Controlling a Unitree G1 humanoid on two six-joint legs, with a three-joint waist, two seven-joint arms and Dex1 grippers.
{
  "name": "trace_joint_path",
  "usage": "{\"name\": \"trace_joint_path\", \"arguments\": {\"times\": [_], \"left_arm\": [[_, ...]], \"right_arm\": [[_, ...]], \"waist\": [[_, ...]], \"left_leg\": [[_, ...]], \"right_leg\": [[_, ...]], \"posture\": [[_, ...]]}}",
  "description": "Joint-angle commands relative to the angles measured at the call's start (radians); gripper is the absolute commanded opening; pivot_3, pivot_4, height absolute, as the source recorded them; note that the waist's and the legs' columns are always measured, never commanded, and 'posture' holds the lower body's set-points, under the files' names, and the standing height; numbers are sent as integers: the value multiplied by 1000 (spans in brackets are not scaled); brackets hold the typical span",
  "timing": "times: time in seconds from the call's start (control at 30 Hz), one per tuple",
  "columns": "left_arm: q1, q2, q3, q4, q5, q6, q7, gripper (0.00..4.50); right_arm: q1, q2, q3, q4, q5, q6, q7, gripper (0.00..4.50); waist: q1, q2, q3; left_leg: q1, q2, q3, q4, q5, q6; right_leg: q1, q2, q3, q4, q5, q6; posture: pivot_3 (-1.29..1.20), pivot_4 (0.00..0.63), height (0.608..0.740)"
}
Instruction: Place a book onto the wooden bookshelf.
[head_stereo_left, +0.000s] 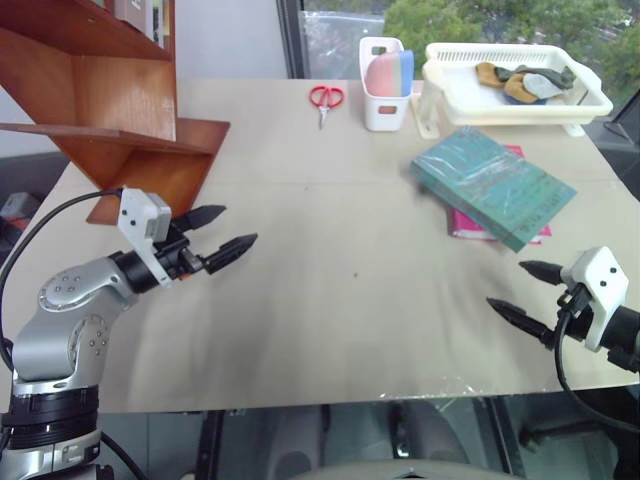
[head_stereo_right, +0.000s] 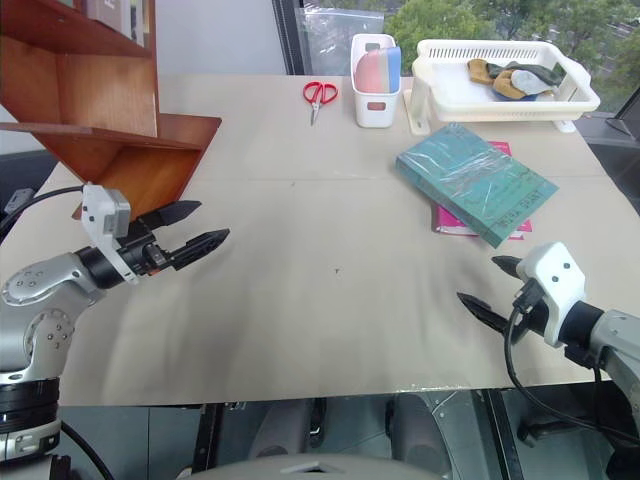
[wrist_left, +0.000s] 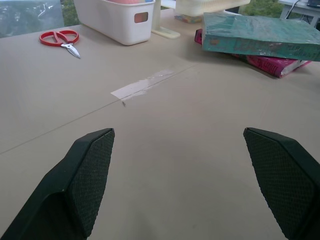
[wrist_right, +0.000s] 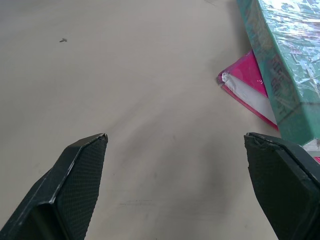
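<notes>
Approach step, nothing grasped: your left pincer (head_stereo_left: 215, 235) and right pincer (head_stereo_left: 525, 292) hover wide and empty over the near bench (head_stereo_left: 330, 300). Farther right, the book (head_stereo_left: 492, 185) lies atop a pink book (head_stereo_left: 468, 226), well apart from the wooden bookshelf (head_stereo_left: 110, 100) at far left. Your next move calls for bringing both pincers around the book.

Bare table (head_stereo_left: 330, 290) between grippers; book (head_stereo_left: 492, 185) reachable from near side, basket tray (head_stereo_left: 515, 95) crowds behind
</notes>
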Motion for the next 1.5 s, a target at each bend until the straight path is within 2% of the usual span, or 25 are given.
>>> {"name": "trace_joint_path", "arguments": {"times": [0.03,0.17,0.23,0.27,0.33,0.5,0.53,0.6,0.73,0.83,1.03,1.17,1.3,1.4,1.5], "left_arm": [[1,17,29,-53,-14,-10,-4,4438],[36,16,-6,-97,6,-50,-46,4438],[44,13,-14,-128,-13,-50,-70,4438],[44,13,-16,-141,-22,-46,-77,4478],[43,12,-20,-161,-31,-40,-86,4500],[-2,-7,-66,-243,-93,-10,-99,4500],[-7,-8,-70,-249,-101,-5,-98,4500],[-29,-9,-96,-264,-114,1,-106,4500],[-86,-35,-178,-223,-91,-24,-143,4500],[-139,-64,-221,-191,-77,-33,-145,4500],[-191,-96,-258,-157,-52,-44,-145,4500],[-187,-100,-265,-158,-47,-49,-143,4500],[-167,-105,-267,-166,-37,-53,-134,4500],[-139,-110,-258,-191,-40,-49,-113,4500],[-123,-109,-254,-203,-42,-48,-105,4500]], "right_arm": [[-17,2,4,-11,-6,-31,-4,4500],[-62,5,48,17,-71,-65,-43,4500],[-99,13,59,37,-41,-26,-49,4500],[-119,16,61,51,-23,-7,-52,4241],[-142,14,60,68,-6,16,-53,3590],[-202,-59,46,171,-44,35,-38,1157],[-211,-66,45,185,-46,33,-36,560],[-270,-96,51,267,-92,29,-67,41],[-441,-169,140,468,-231,-11,-112,41],[-592,-180,241,638,-330,-85,-115,41],[-959,-108,411,1057,-498,-284,-118,41],[-1139,-53,511,1354,-596,-395,-73,41],[-1218,-13,580,1536,-661,-448,-2,41],[-1208,19,614,1560,-678,-442,85,41],[-1212,53,609,1565,-682,-432,88,41]], "waist": [[0,0,0],[-3,0,0],[-2,0,0],[-2,0,0],[-1,0,0],[4,0,0],[4,0,0],[2,0,0],[-4,1,0],[-7,1,0],[-11,2,1],[-6,2,1],[-4,2,1],[-6,1,1],[-11,0,0]], "left_leg": [[0,0,0,0,0,0],[0,0,0,0,0,0],[0,0,1,0,0,0],[0,0,1,0,0,0],[0,0,0,0,0,0],[0,0,1,1,0,0],[0,0,1,1,0,0],[0,0,1,1,0,0],[1,-1,2,3,0,0],[2,0,2,3,0,0],[1,-1,3,3,0,0],[0,0,3,2,0,0],[-1,-1,3,2,0,0],[0,0,4,2,0,0],[2,0,3,2,0,0]], "right_leg": [[0,0,0,0,0,0],[0,0,0,0,0,0],[0,0,1,0,0,0],[0,0,1,0,0,0],[0,0,1,1,0,0],[0,0,1,1,0,0],[0,0,1,1,0,0],[0,0,1,1,0,0],[-1,0,3,4,0,0],[-1,1,3,5,0,0],[-2,2,6,5,0,0],[-3,2,6,5,0,0],[-3,1,5,3,0,0],[-2,1,5,3,0,0],[-1,1,4,5,0,0]], "posture": [[0,150,740],[0,150,740],[0,150,740],[0,150,740],[0,150,740],[0,150,740],[0,150,740],[0,150,740],[0,150,740],[0,150,740],[0,150,740],[0,150,740],[0,150,740],[0,150,740],[0,150,740]]}}
